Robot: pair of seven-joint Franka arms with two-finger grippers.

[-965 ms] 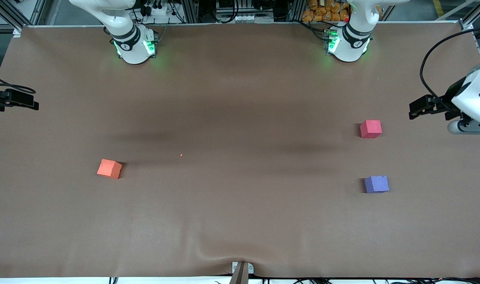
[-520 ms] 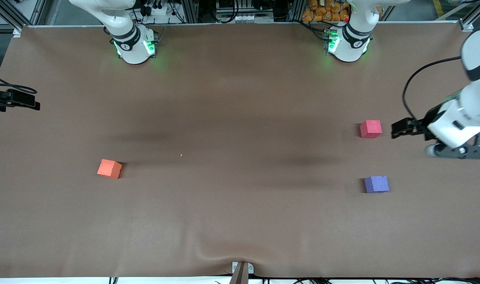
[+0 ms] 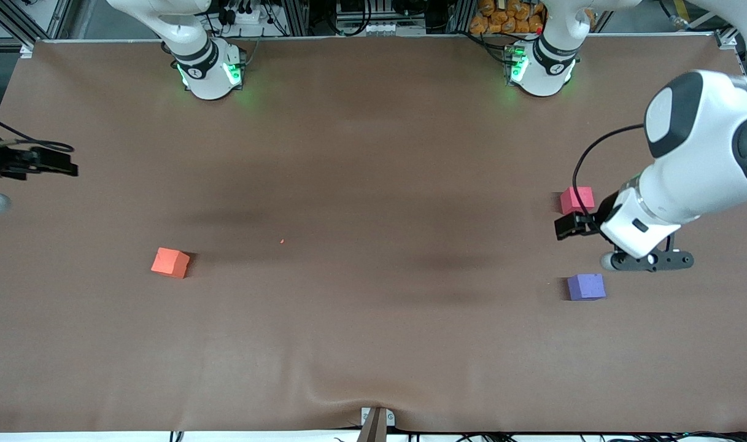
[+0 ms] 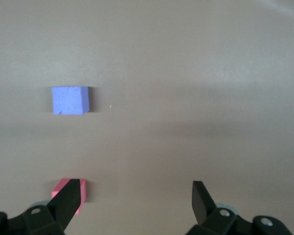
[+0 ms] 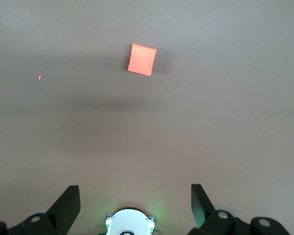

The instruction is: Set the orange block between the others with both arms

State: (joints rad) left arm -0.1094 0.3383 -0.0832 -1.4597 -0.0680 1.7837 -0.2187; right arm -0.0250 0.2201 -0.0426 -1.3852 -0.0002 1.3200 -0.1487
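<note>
Left gripper (image 3: 571,226) wide open and empty, over the tabletop (image 3: 373,184) between pinkish-red cube (image 3: 577,199) and purple cube (image 3: 586,286). Right gripper (image 3: 57,167) also spread wide, empty, hanging at the table's edge by the right arm's end. Orange block (image 3: 170,262) resting alone toward that end, well apart from the 2 cubes, broad bare surface between.

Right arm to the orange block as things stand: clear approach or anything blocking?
Probably yes. The orange block sits alone on the brown table toward the right arm's end, nothing beside it. The right gripper is open, empty, and looks over bare table toward the block. Whether the reach suffices I can't confirm.
</note>
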